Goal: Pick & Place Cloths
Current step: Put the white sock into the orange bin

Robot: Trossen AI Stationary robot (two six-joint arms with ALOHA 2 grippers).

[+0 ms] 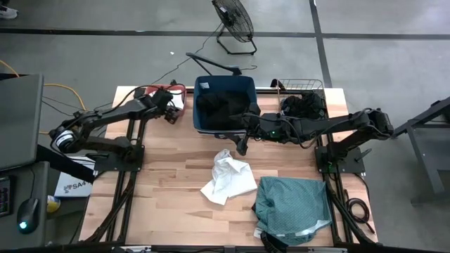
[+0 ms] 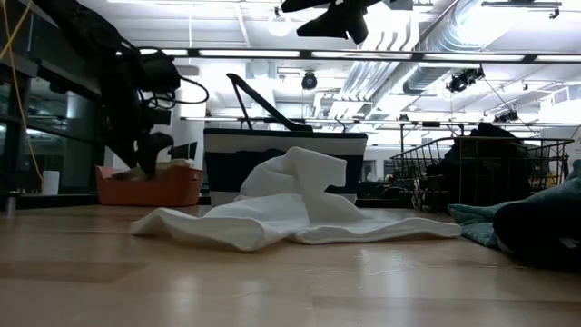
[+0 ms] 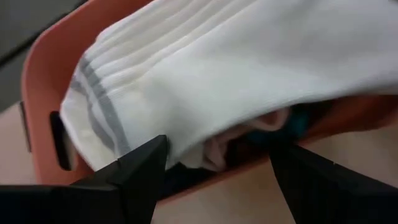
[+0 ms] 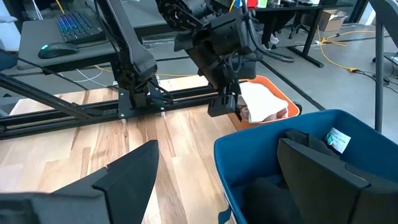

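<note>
Now the cloths are spread around. A white cloth [image 1: 226, 180] lies crumpled in the middle of the tabletop [image 1: 162, 190], and a big teal-green cloth [image 1: 292, 208] lies at the lower right of the high view. Dark cloths fill the blue tub [image 1: 225, 105] at the top middle. A white ribbed cloth with grey stripes [image 3: 236, 81] sits in the orange basin [image 4: 281, 99] at the upper left, on top of a bit of pink.

The left pincer [image 4: 225, 107] hangs just over that basin with its fingers spread apart — nothing is in it. The right pincer [image 1: 242, 147] is near the front of the blue tub, above the white cloth, wide open and empty too.

These cloths look soft, light and floppy, so they will sag and fold when lifted. I think the best place to pinch the white one is a raised fold near its middle — a flat edge could slip out.
</note>
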